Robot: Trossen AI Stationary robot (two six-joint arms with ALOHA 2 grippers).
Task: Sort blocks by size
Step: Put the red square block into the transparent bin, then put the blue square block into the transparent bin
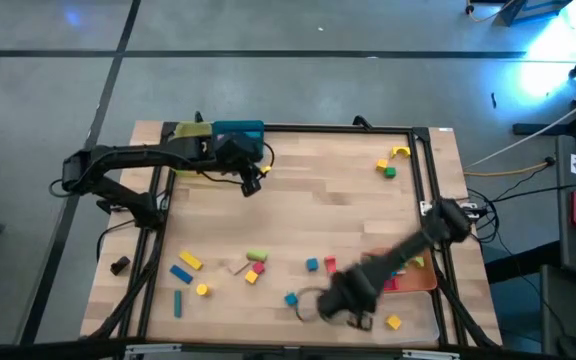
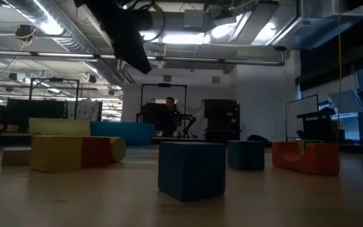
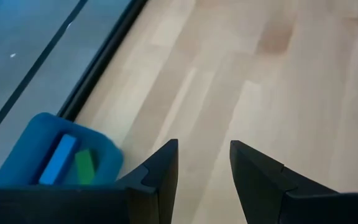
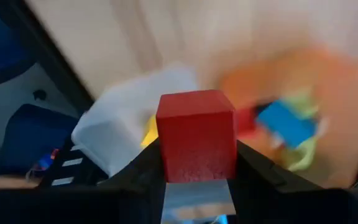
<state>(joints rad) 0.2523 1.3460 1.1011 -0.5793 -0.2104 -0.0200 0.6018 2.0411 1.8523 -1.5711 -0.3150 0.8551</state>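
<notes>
1. My right gripper [image 4: 197, 177] is clamped on a red cube [image 4: 196, 144], one finger against each side of it.
2. From above, that right gripper [image 1: 353, 305] sits low at the near edge of the table [image 1: 308, 205], just beside the orange tray [image 1: 418, 280].
3. Past the red cube I see the orange tray [image 4: 316, 81] with a blue block [image 4: 288, 123] and a green one in it, and a clear tray [image 4: 126, 127] holding a yellow piece.
4. My left gripper [image 3: 204, 171] has its fingers parted with nothing between them, only bare wood below.
5. From above, the left gripper [image 1: 251, 178] hangs at the far left part of the table, just beside the teal tray [image 1: 238, 130].
6. The teal tray [image 3: 33, 155] holds a blue bar [image 3: 59, 158] and a green bar [image 3: 84, 167] side by side.
7. Loose blocks [image 1: 253, 265] lie scattered across the near half of the table: blue, yellow, green, red and tan.
8. Two more, a yellow arch [image 1: 400, 152] and a green cube [image 1: 391, 172], sit well apart at the far right corner.
</notes>
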